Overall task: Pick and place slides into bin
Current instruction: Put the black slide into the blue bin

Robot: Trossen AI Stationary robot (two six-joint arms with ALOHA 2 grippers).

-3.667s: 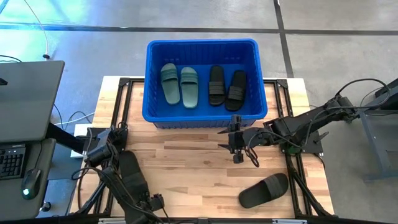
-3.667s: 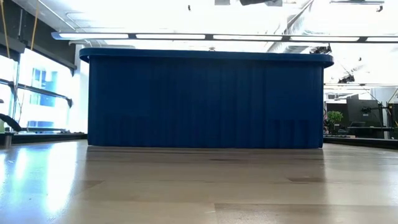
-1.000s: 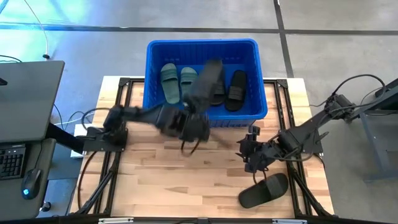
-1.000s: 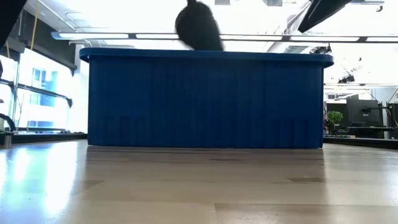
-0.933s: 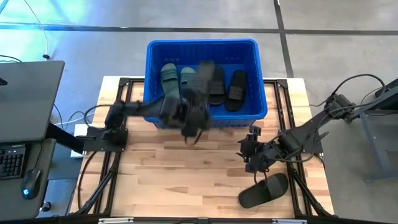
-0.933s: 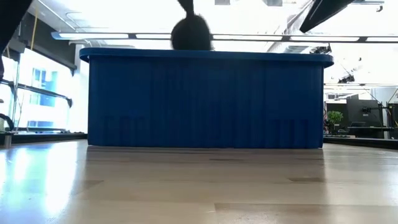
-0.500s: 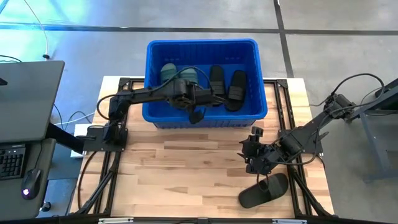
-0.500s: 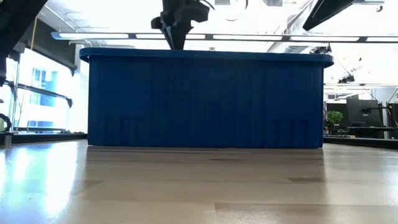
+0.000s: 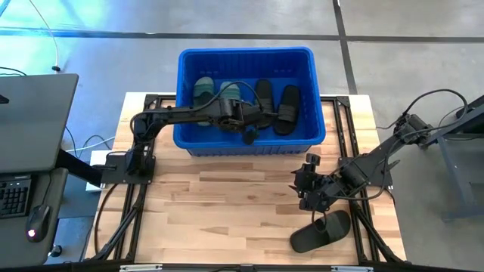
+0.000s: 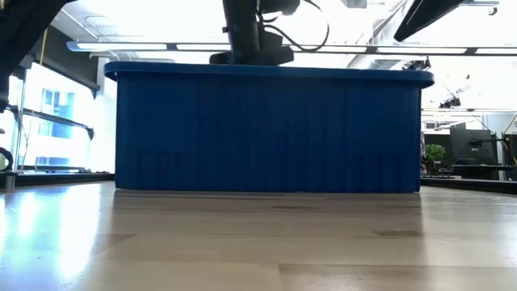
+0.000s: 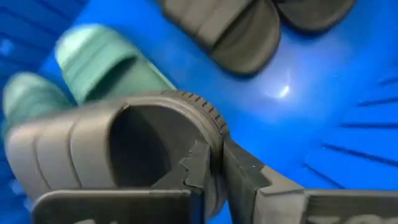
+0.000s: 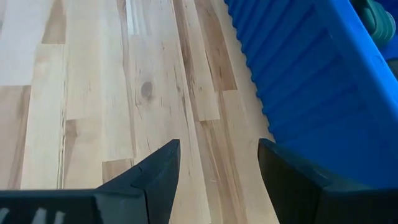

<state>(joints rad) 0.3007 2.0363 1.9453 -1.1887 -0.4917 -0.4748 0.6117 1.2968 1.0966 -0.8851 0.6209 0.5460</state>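
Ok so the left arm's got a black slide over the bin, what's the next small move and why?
Probably open the left gripper. It is shut on a black slide inside the blue bin, just above the green slides, so letting go should drop it in. The right gripper waits open over the table.

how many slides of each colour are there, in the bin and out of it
green slides: 2, both in the bin
black slides: 4 (2 lying in the bin, 1 held by the left gripper inside the bin, 1 on the table)
total: 6
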